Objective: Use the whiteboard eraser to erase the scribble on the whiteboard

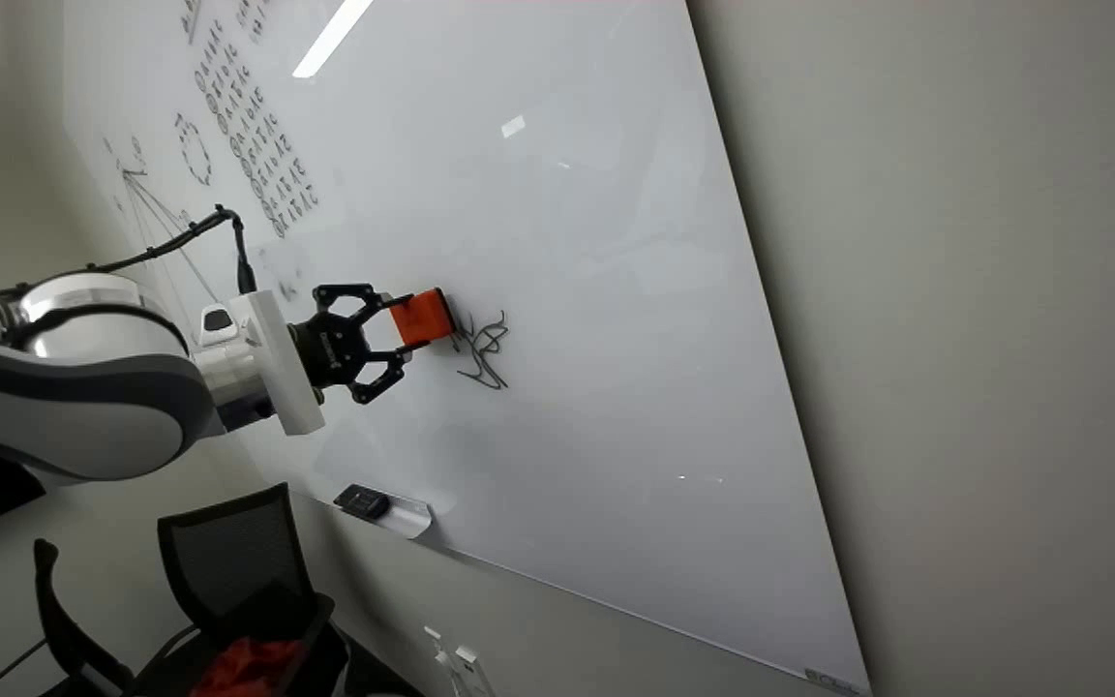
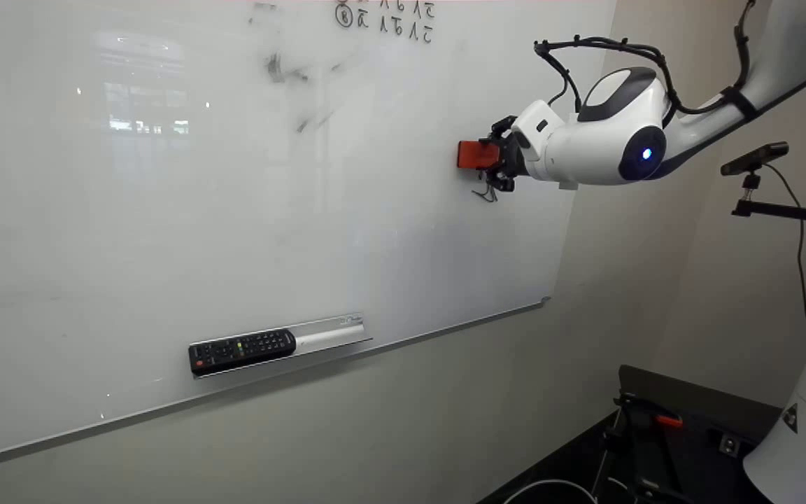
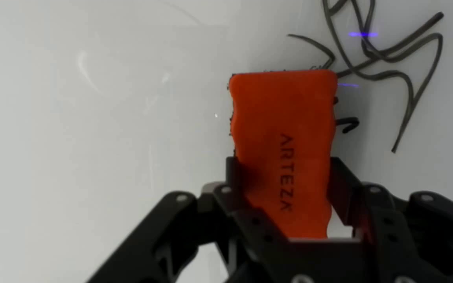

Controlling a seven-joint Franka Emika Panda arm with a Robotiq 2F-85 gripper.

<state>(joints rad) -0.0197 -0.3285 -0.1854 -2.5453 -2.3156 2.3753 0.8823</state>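
Observation:
The whiteboard (image 1: 596, 436) fills much of both exterior views (image 2: 165, 245) and the wrist view (image 3: 73, 177). My gripper (image 1: 414, 324) is shut on the sides of the orange-red whiteboard eraser (image 1: 419, 318), also seen in an exterior view (image 2: 473, 155) and the wrist view (image 3: 285, 106). The eraser's black side faces the board, very close to it; I cannot tell if it touches. The dark scribble (image 1: 482, 341) lies beside the eraser, at its upper right in the wrist view (image 3: 389, 59). Part of the scribble is hidden behind the eraser, and an exterior view (image 2: 487, 196) shows only its lower bit.
A black remote control (image 2: 242, 350) lies on a metal tray (image 2: 333, 337) at the board's lower edge. Rows of written characters (image 1: 257, 136) and grey smudges (image 2: 284, 70) mark the board. A black chair (image 1: 238, 552) stands below. A camera on a mount (image 2: 753, 159) stands near the arm.

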